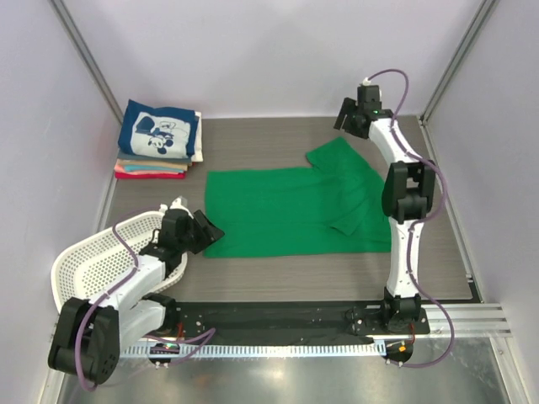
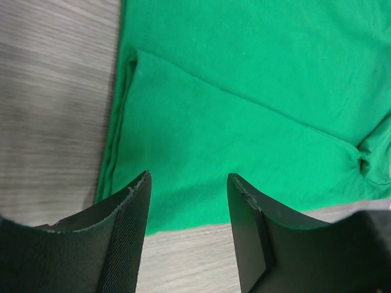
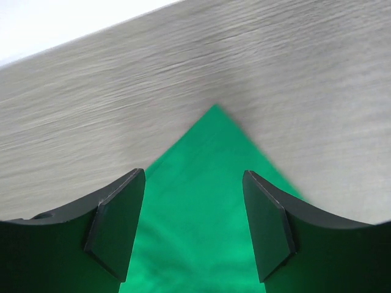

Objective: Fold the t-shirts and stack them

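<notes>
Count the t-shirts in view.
About 7: the green t-shirt spread mid-table; about six folded in the stack at the far left, navy t-shirt on top. Thin layers may hide more.

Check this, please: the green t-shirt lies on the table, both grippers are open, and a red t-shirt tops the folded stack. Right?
No. A navy t-shirt with white print tops the folded stack, as the top external view shows. The rest is right.
</notes>
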